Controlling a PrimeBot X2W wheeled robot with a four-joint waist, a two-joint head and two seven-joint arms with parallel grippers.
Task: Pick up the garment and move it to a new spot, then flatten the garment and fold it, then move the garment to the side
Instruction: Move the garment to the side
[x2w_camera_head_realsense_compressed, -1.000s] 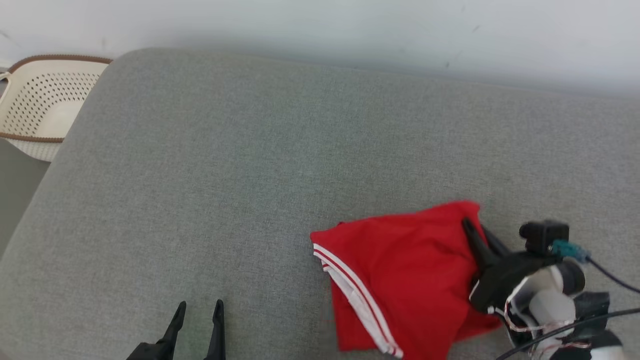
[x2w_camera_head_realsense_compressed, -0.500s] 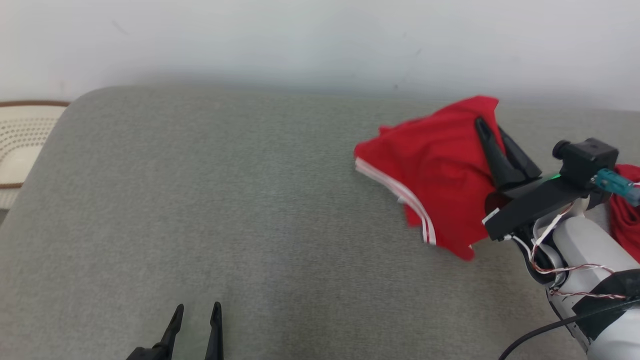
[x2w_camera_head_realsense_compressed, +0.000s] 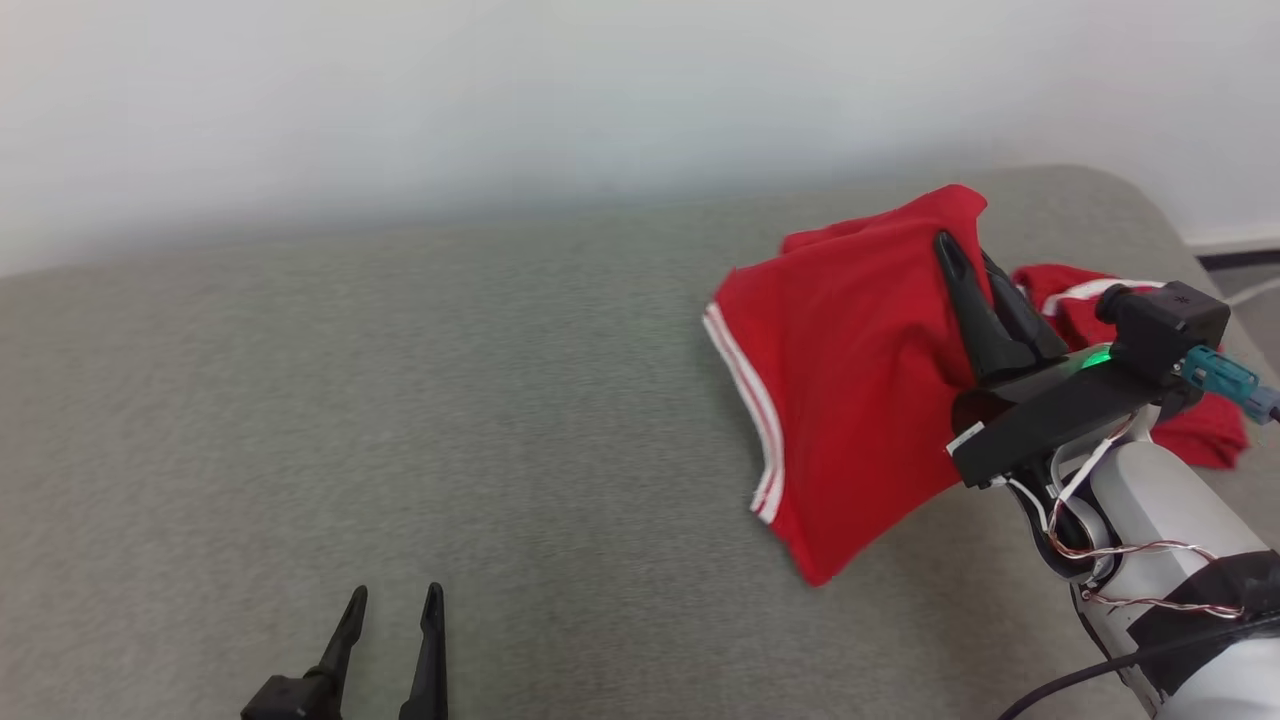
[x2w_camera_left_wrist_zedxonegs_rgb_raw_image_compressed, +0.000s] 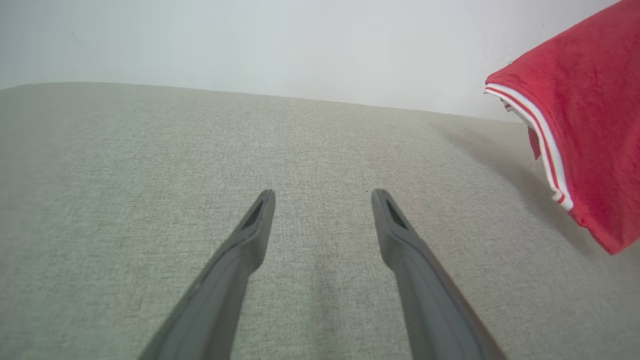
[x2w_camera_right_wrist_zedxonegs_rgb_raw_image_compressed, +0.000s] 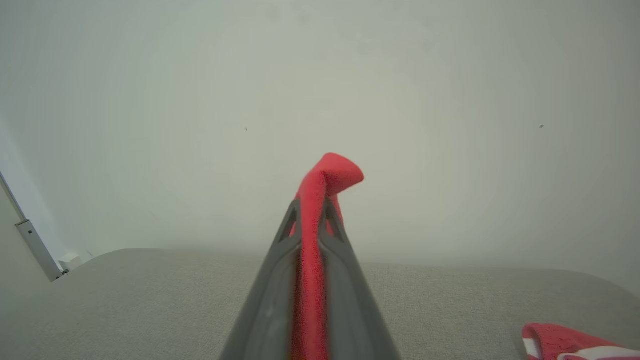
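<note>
A pale wall rises behind the far edge of a wide grey fabric-covered surface with rounded corners. The red garment is raised over the right part of the surface, nearer the far edge than the near one. It hangs in a loose sheet, a white double stripe runs down its left hem, and its lowest corner points toward the near edge. In the left wrist view the garment casts a shadow on the surface and its lowest corner looks clear of it. A second red piece with white trim lies crumpled by the far right corner. The right hand is closed tight on an upper fold of the garment. Its own wrist view shows the cloth pinched between the two dark fingers and poking out past their tips. The left hand sits at the near edge toward the left, fingers spread wide and holding nothing, well apart from the garment.
</note>
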